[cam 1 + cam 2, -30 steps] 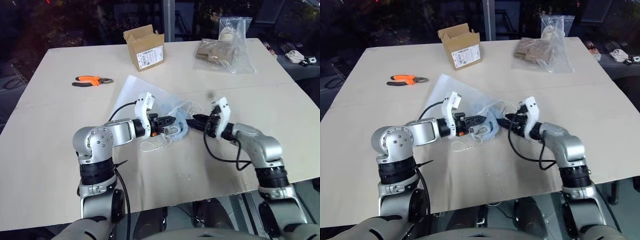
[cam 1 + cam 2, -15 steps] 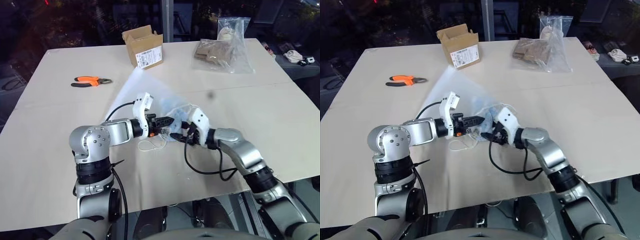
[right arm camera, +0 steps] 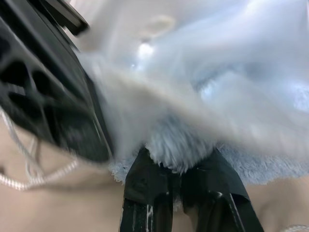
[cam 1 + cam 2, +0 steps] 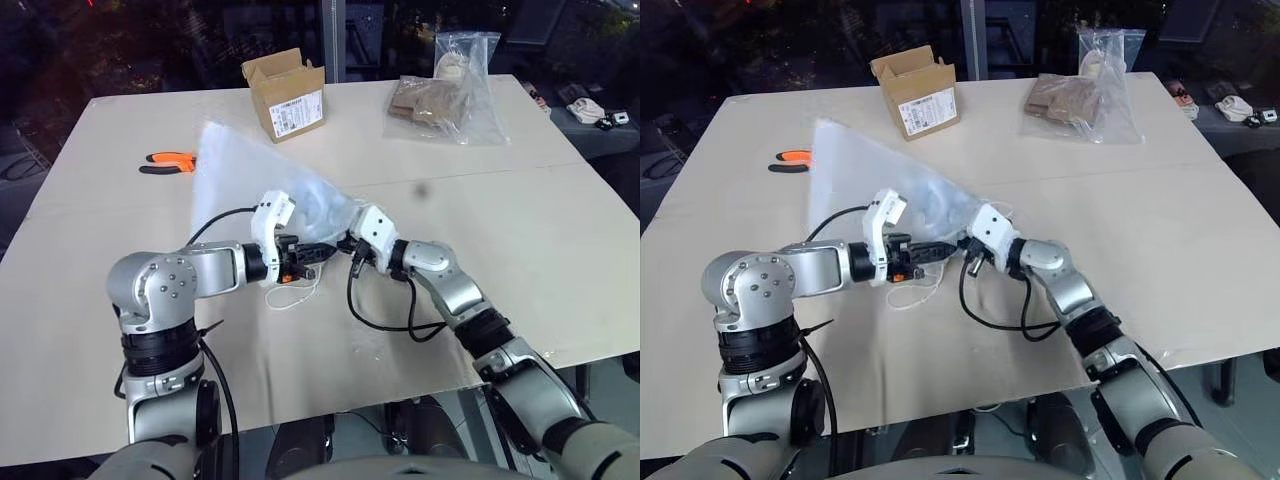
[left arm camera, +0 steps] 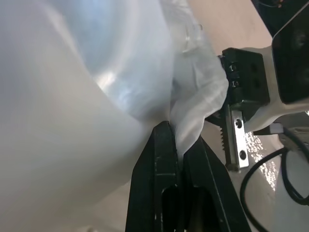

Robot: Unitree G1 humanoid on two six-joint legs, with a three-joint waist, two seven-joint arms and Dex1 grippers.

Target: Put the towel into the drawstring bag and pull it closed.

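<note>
Left claw [image 5: 176, 145] pinches the drawstring bag [image 4: 250, 175] — right claw [image 3: 181, 166] grips the towel [image 3: 178, 145]; pliers [image 4: 165, 161] behind.

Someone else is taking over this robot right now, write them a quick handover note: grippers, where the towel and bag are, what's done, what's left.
Left gripper: shut on the drawstring bag, pinching its fabric at the mouth and holding it up off the table.
Right gripper: shut on the towel, pressed against the bag's mouth beside the left gripper.
Done: bag lifted and held, towel picked up and brought to the opening.
Unclear: how far the towel is inside; the bag fabric hides it.
Left: push the towel fully in, release it, then pull the drawstring cord, which hangs loose below the grippers, to close the bag.
</note>
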